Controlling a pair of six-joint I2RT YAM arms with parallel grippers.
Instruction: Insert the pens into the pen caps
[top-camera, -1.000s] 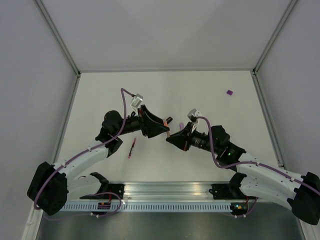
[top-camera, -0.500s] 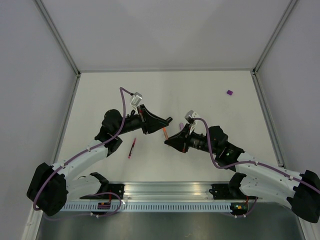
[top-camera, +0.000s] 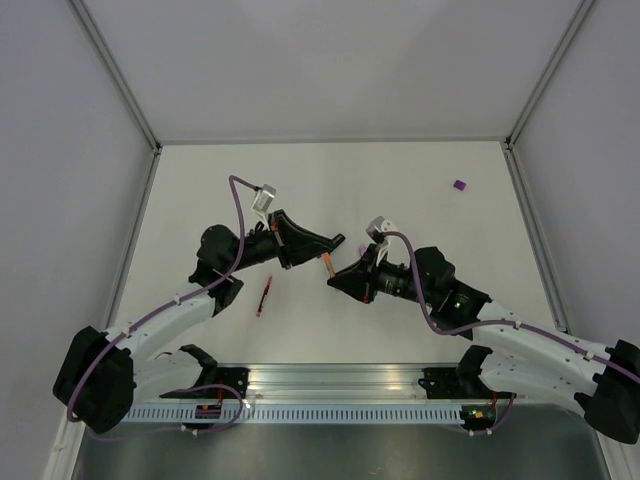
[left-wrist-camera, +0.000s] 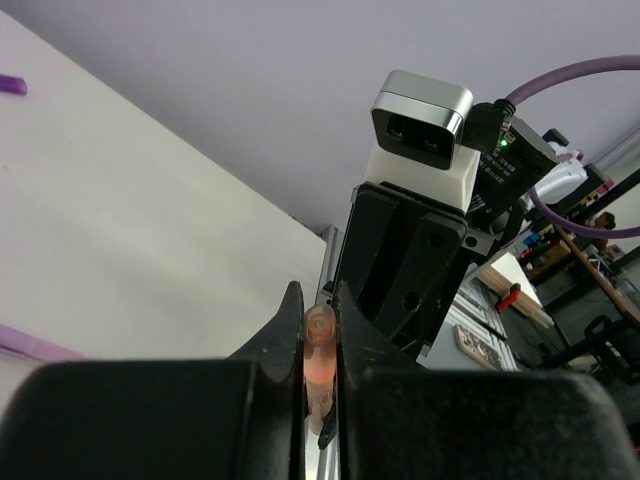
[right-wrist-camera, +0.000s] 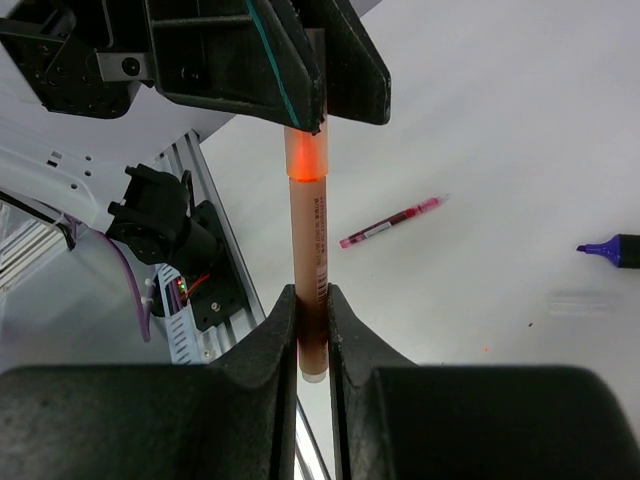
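The orange pen (right-wrist-camera: 307, 250) hangs above the table between both arms. My right gripper (right-wrist-camera: 308, 300) is shut on its lower barrel. My left gripper (left-wrist-camera: 318, 300) is shut on the glowing orange pen cap (right-wrist-camera: 305, 155) at the pen's other end, and the cap (left-wrist-camera: 319, 352) shows end-on between the fingers. From above, the pen (top-camera: 326, 265) bridges the left gripper (top-camera: 333, 244) and the right gripper (top-camera: 335, 281). A thin red pen (top-camera: 264, 297) lies on the table to the left. A purple cap (top-camera: 459, 186) sits at the far right.
A purple-tipped black marker (right-wrist-camera: 612, 250) lies on the table at the right edge of the right wrist view. The metal rail (top-camera: 340, 385) with both arm bases runs along the near edge. Grey walls enclose the white table (top-camera: 400, 190).
My left gripper's jaws have gone from open to shut on the orange cap. Both grippers rose slightly, with the pen still in the right one.
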